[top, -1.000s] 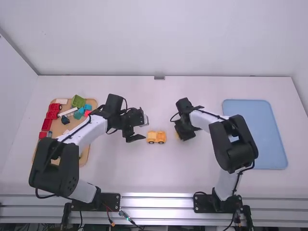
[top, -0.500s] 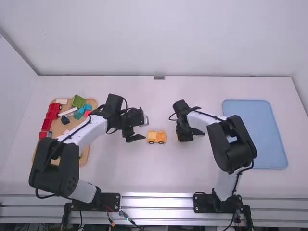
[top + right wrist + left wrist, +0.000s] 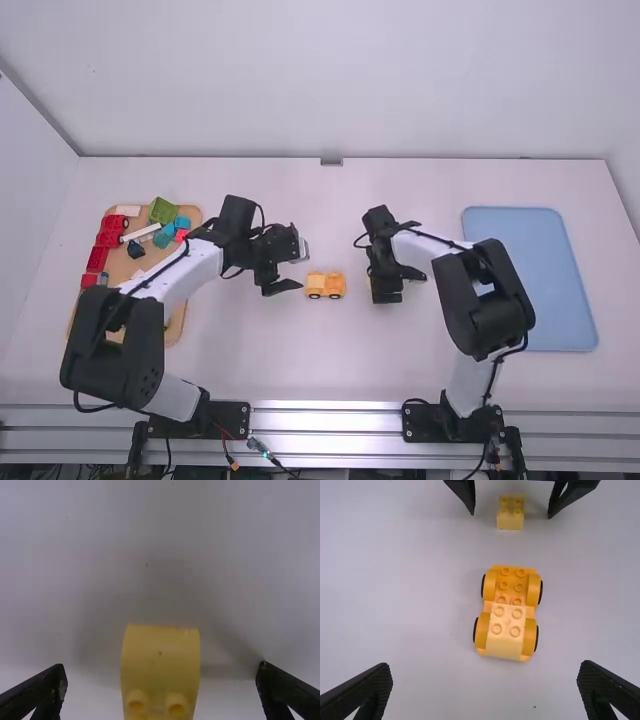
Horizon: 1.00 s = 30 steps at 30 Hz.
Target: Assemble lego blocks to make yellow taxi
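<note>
The high view looks forward and down from above the near side, well back, taking in most of the table (image 3: 300, 370). The left wrist view looks down from closer, facing right across the car (image 3: 325, 285) to the block (image 3: 160, 665). The right wrist view looks steeply down, closest of all. The two wrist views share the block; the high and left wrist views share the car.

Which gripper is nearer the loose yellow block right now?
Right. The right gripper, open, straddles the loose yellow block; the left gripper, also open, is across the wheeled car base from it.
</note>
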Available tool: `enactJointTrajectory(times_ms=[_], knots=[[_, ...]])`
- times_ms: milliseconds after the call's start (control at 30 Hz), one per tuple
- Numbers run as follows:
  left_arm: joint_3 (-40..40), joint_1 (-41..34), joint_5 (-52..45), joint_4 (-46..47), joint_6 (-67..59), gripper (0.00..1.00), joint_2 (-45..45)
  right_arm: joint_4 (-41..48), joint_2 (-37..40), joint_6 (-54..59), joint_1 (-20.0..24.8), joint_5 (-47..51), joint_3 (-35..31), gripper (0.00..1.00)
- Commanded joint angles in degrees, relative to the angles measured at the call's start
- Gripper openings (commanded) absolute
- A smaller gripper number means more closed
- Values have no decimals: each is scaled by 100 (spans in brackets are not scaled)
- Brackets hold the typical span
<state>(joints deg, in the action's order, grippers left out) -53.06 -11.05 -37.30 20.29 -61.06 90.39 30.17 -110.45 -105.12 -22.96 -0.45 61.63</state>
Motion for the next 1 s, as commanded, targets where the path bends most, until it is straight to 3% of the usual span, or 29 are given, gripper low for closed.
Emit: enactJointTrajectory(times_ms=[0, 367, 500, 600, 667, 833, 967], knots=[[96, 15, -129, 20, 13, 99, -146, 20, -39, 212, 76, 4, -52, 99], [96, 46, -127, 20, -2, 99, -146, 227, 507, 1558, 575, -664, 214, 99], [96, 44, -122, 20, -2, 99, -146, 221, 793, 3165, 763, -1447, 496, 99], [96, 44, -125, 20, -4, 99, -146, 245, 1021, 5191, 955, -2400, 680, 99], [96, 46, -122, 20, -4, 99, -146, 332, 1054, 5748, 1040, -2573, 728, 99], [96, 44, -101, 20, -7, 99, -146, 323, 1051, 6426, 1248, -2033, 695, 99], [96, 46, -101, -81, 17, 99, -146, 354, 1045, 5969, 1388, -1873, 688, 99]])
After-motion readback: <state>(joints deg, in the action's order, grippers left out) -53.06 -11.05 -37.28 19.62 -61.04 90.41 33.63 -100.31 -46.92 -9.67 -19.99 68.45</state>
